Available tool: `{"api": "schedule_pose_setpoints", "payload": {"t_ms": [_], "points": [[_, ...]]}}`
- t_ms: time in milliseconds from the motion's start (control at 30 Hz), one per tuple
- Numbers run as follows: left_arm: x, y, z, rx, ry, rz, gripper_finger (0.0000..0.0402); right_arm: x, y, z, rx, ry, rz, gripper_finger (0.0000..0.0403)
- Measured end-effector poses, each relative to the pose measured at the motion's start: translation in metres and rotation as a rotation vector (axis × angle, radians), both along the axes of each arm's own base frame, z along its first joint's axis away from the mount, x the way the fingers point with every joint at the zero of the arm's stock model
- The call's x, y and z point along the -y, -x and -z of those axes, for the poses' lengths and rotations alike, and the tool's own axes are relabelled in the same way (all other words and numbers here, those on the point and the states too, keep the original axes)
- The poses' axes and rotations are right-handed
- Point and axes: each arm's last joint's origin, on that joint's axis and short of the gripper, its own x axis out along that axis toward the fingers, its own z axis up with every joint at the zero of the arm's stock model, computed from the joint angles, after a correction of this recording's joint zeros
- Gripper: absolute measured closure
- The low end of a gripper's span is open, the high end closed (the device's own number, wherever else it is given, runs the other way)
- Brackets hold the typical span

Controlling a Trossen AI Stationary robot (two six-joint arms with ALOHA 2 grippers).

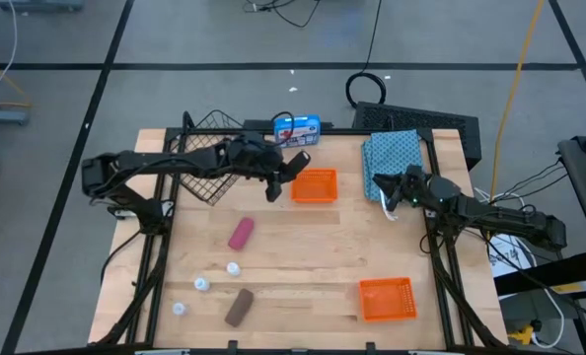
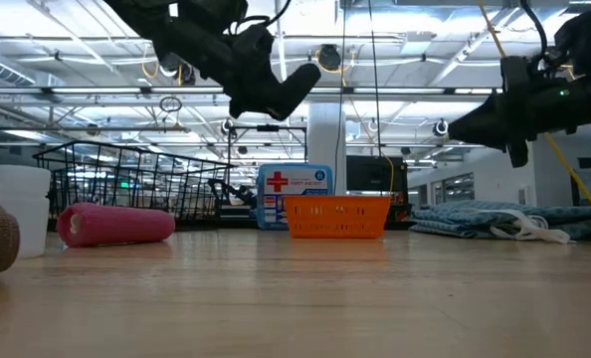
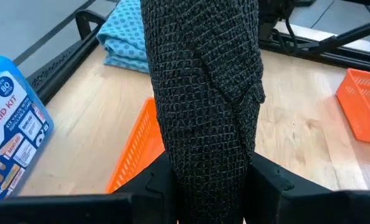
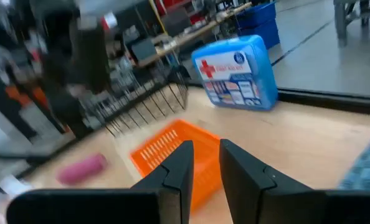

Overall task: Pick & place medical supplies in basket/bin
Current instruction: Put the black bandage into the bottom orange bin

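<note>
While the left tool (image 1: 273, 182) clamps the black roll (image 3: 203, 93) in the air between the wire-mesh basket (image 1: 202, 158) and the near orange tray (image 1: 314, 185), the main risk, as I judge it, is a release short of the basket: the roll would then land in that tray or roll across the bench (image 1: 303, 266). The grip looks to sit at one end, so a quick swing might tip it loose. The right tool (image 1: 397, 193), fingers narrowly parted and empty, hangs beside the folded teal cloth (image 1: 392, 153); the pink roll (image 1: 241, 233), brown roll (image 1: 239, 307) and white vials (image 1: 202, 284) wait on the bench.
</note>
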Motion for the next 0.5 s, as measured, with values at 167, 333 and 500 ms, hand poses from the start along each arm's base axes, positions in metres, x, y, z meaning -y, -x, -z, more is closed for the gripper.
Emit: {"api": "schedule_pose_setpoints", "payload": {"t_ms": [167,333,500], "points": [[0.003,-0.001,0.000,-0.002,-0.002,0.008,0.0273,0.001,0.000,-0.008,0.098,-0.010,0.036,0.0332],[0.014,-0.002,0.002,-0.035,-0.015,0.052,0.0273,0.001,0.000,-0.036,0.357,0.105,0.021,0.0332],[0.023,-0.005,0.002,-0.025,-0.041,0.090,0.0273,0.000,-0.009,-0.044,0.354,0.254,-0.061,0.0332]]}}
